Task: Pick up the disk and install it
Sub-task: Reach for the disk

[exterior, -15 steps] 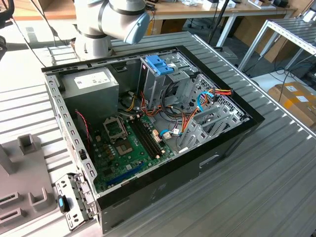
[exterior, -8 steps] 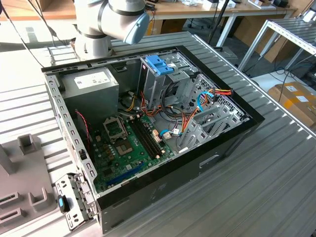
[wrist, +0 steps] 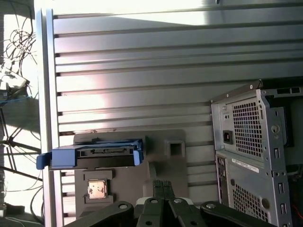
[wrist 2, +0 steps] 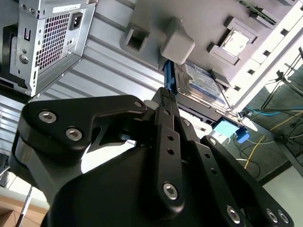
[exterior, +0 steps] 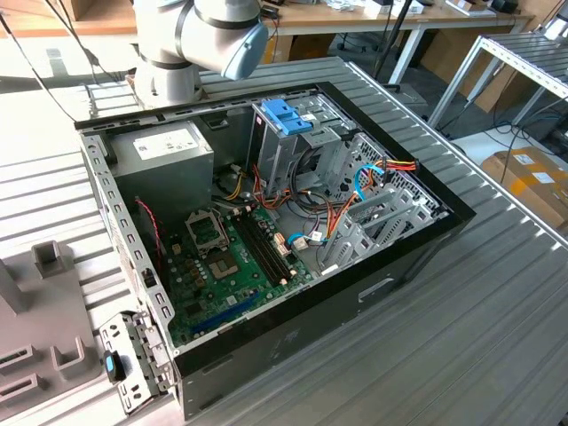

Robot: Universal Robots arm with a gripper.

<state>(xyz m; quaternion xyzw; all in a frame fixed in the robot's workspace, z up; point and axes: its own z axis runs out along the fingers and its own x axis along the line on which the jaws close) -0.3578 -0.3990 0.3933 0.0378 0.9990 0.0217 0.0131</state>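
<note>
First wrist view puts the disk (wrist: 92,156) edge-on in a grey holder tray (wrist: 128,189), with blue rails along its sides. The tray rests on the ribbed surface (wrist: 142,71) outside the computer case (wrist: 251,156). We see the pincer (wrist: 163,183) with its two fingers pressed together and nothing between them, near the tray but apart from the disk. We judge the task barely begun: the disk is not yet lifted, so both the pick-up and the installing are left to do.

In the second wrist view the labelled face of the disk shows, and a grey block (wrist 2: 177,45) of the tray stands just beside the blue rail. We think that block and the tray's other raised posts crowd any grasp. A small square chip (wrist: 97,189) sits in its own pocket of the tray, near the disk.

In the exterior view the case lies open. Its drive cage (exterior: 271,146) carries a bare blue bracket (exterior: 287,115), with the power supply (exterior: 169,151) nearby and the motherboard (exterior: 226,266) on the floor of the case. Red, orange and blue cables (exterior: 337,213) bunch close to the cage, and we judge they could snag a disk going in.
</note>
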